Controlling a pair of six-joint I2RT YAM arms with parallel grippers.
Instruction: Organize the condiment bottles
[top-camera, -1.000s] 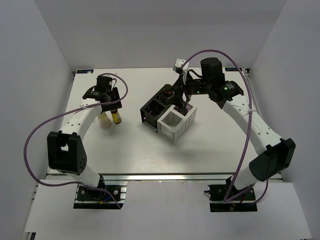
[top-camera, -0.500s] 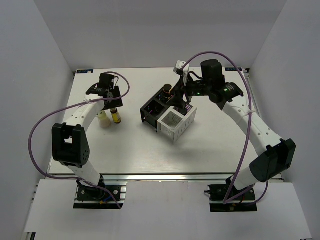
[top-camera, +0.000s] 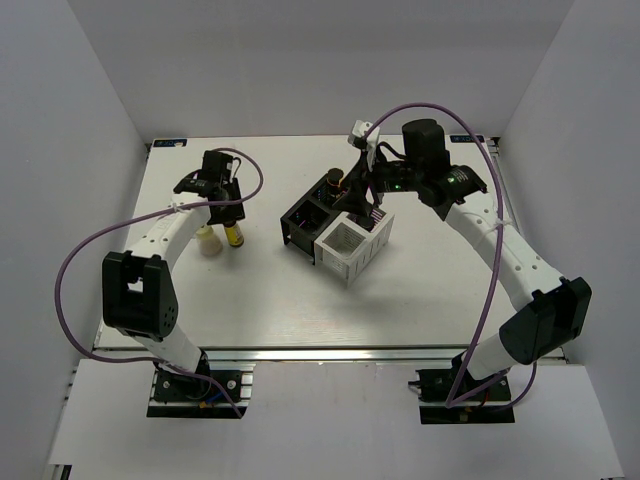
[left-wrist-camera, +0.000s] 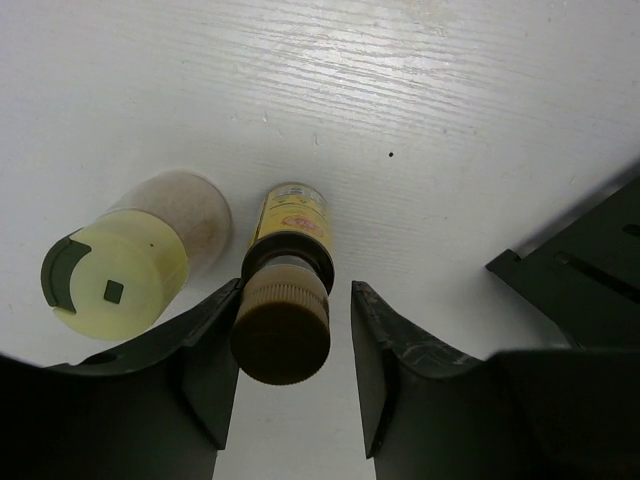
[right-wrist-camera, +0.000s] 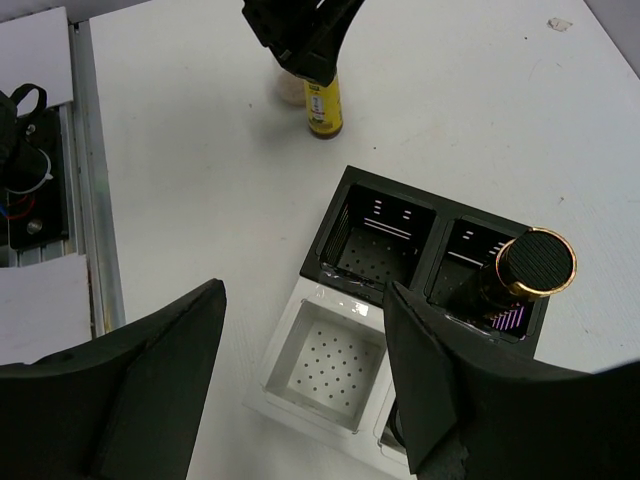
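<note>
Table (top-camera: 450, 290) is carrying everything, and the job is looking about half done. The rack (top-camera: 338, 232) is sitting just below our right claw (right-wrist-camera: 305, 300), whose jaws are standing wide with nothing between them. Two dark-capped bottles are standing in the rack, one in a black cell under that claw's far jaw and one in a white cell; the other cells are showing empty.

Well apart from the rack, our left claw (left-wrist-camera: 295, 290) is straddling the yellow bottle (left-wrist-camera: 288, 225), jaws narrow around its brown cap (left-wrist-camera: 282, 325). One jaw is touching the cap and a gap is showing at the other, so we are judging it not yet gripped. The cream bottle (left-wrist-camera: 130, 260) is standing upright just outside the touching jaw. Both are waiting to be racked.

Only the left wrist view is showing that gap, since from above the claw is hiding the cap. The right wrist view and the top view are looking down into the cells. We are seeing no other bottles.
</note>
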